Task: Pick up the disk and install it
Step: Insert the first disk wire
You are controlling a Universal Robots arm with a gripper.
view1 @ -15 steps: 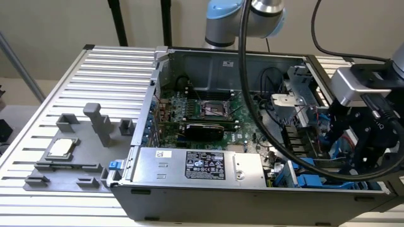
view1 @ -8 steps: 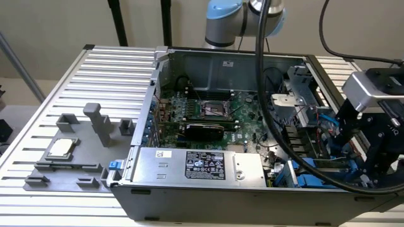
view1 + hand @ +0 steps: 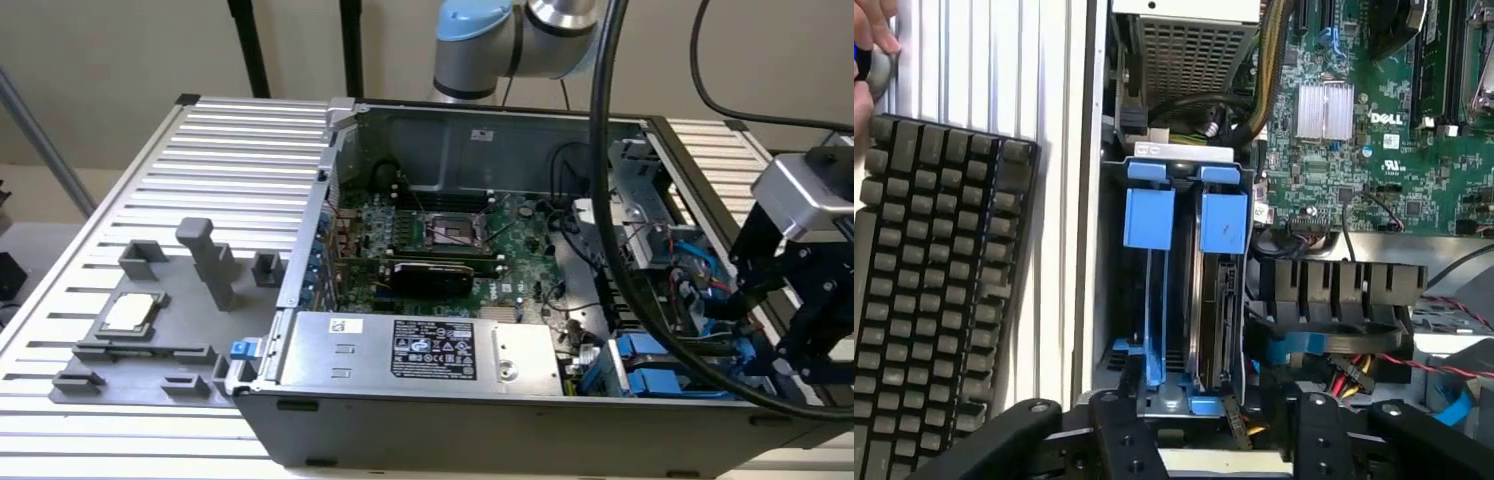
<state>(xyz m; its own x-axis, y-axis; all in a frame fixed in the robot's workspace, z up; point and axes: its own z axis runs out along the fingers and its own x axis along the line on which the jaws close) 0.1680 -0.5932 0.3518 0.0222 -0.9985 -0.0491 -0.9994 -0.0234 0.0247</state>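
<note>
The disk (image 3: 1216,300) stands edge-on in the drive bay at the front corner of the open computer case (image 3: 400,420). It is a dark metal body inside a bright blue carrier with a blue tab on its end. A second blue carrier (image 3: 1151,250) sits in the slot beside it. The same blue carriers (image 3: 651,362) show at the case's corner on the exterior view's right. My gripper (image 3: 1204,435) hovers just over the bay, open, its black fingers (image 3: 1309,430) spread to either side with nothing between them. In the exterior view the gripper (image 3: 798,335) hangs beside the case's wall.
A black keyboard (image 3: 934,290) lies on the slatted table beside the case, and a person's hand (image 3: 872,40) rests near its far end. The motherboard (image 3: 441,235), power supply (image 3: 427,350) and loose cables (image 3: 1354,370) fill the case. A grey fixture with a processor chip (image 3: 130,312) lies at the exterior view's left.
</note>
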